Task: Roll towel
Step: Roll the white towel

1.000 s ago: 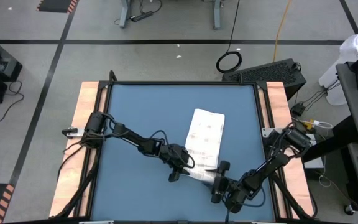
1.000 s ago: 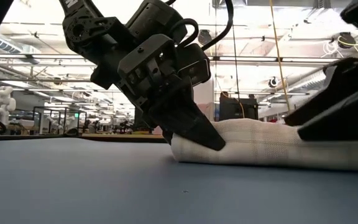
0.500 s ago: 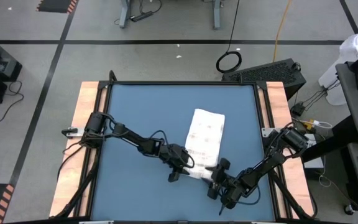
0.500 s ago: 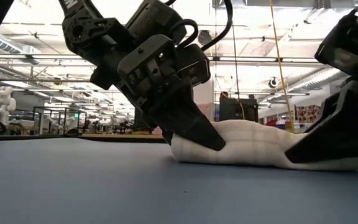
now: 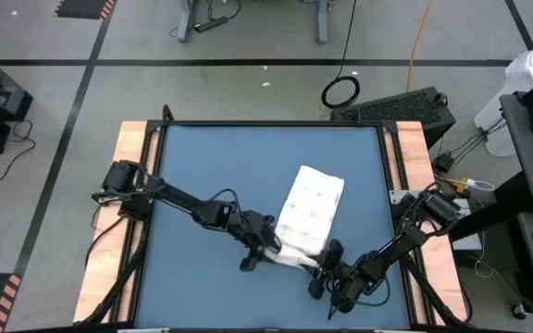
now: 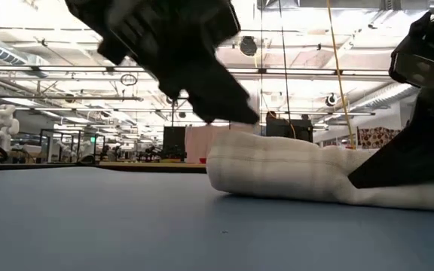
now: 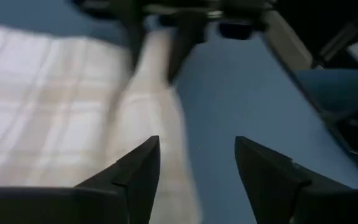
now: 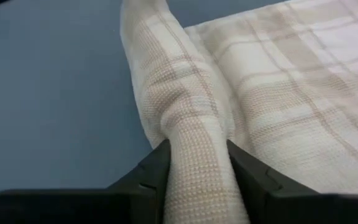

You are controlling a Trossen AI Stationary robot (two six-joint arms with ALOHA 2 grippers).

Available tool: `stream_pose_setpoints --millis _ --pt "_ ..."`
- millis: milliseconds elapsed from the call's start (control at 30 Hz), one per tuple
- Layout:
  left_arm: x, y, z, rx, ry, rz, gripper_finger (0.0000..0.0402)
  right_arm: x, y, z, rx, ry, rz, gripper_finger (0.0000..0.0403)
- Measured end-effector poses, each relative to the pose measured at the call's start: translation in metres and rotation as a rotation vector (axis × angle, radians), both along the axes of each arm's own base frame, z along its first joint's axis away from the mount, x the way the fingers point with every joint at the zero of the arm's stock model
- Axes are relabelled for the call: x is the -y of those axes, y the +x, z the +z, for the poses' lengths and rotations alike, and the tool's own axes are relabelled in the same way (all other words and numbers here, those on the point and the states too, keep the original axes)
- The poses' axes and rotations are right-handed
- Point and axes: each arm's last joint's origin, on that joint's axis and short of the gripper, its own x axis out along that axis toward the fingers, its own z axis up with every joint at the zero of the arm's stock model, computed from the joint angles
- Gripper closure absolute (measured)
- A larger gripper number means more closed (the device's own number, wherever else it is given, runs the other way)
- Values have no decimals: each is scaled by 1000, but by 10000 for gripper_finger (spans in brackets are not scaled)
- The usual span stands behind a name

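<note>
Two claws are working the near end of the towel point(image 5: 310, 211), which is lying on the blue worktop point(image 5: 211, 166) right of centre, angled, its far part flat and its near edge bunched into a rolled ridge.

Right claw point(image 8: 197, 163) is clenched on that roll: in its wrist view we are seeing both fingers point(image 8: 146, 173) pressing the waffle-weave fold from either side. From above it is sitting at the roll's right end point(image 5: 325, 268), arm reaching in from the right rail. In the low view its dark body is covering the roll's right end point(image 6: 405, 162).

Left claw point(image 7: 197, 163) is released, jaws apart with bare worktop showing between them, the towel's rolled edge just beside one finger point(image 7: 138, 171). In the low view it is hanging above the roll's left end, clear of the cloth point(image 6: 202, 83). From above it is sitting at the left end of the roll point(image 5: 259, 252).

We are seeing the roll resting on the worktop in the low view point(image 6: 277, 169), plaid lines visible.
</note>
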Motion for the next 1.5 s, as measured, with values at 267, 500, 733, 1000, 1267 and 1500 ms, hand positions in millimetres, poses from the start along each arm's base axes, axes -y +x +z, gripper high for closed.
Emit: stream_pose_setpoints --millis 267,500,733,1000,1267,1500 --pt "59 -17 -7 130 335 -64 187 -3 0 1 64 142 -77 303" --pt "86 -24 -14 254 591 120 121 -7 0 2 72 181 -51 303" --pt "83 -20 -22 235 561 93 15 -8 0 2 75 192 -58 303" --pt "72 -12 -39 219 639 35 39 -9 1 3 86 206 -51 303" --pt "57 -6 -40 194 597 -10 104 -10 2 4 82 222 -31 303" --pt "52 -4 -41 181 563 -36 187 -9 4 5 86 230 -33 303"
